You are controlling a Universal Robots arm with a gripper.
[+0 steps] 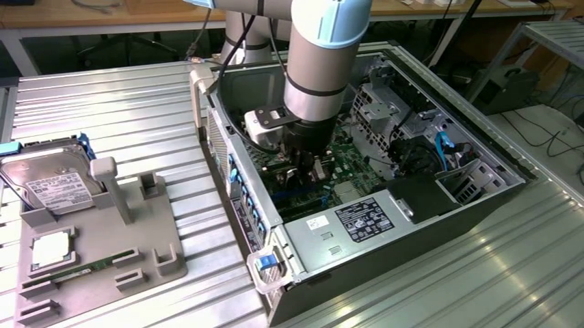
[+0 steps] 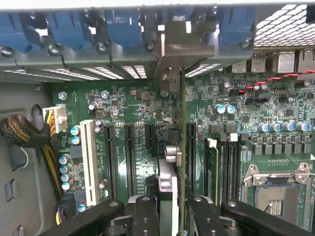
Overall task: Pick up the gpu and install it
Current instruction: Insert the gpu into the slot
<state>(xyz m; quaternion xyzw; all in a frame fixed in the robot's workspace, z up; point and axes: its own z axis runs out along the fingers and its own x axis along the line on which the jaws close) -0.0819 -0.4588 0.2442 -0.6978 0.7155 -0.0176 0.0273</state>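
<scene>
Your end effector (image 1: 306,167) sits down inside the open grey metal computer case (image 1: 242,89), its two black fingers (image 2: 145,214) clamped on the gpu (image 2: 168,189). This thin dark card with a silver bracket stands upright and edge-on over the green motherboard (image 2: 128,98), just beside the long black expansion slots (image 2: 130,147). Its bracket end reaches toward the case wall lined with blue plastic clips (image 2: 120,24). At the exterior view's left, on the ribbed metal desk (image 1: 119,102), a grey moulded holder tray (image 1: 155,266) carries three parts: a silver hard drive (image 1: 50,184), a square silver processor and a narrow green memory stick (image 1: 82,268).
</scene>
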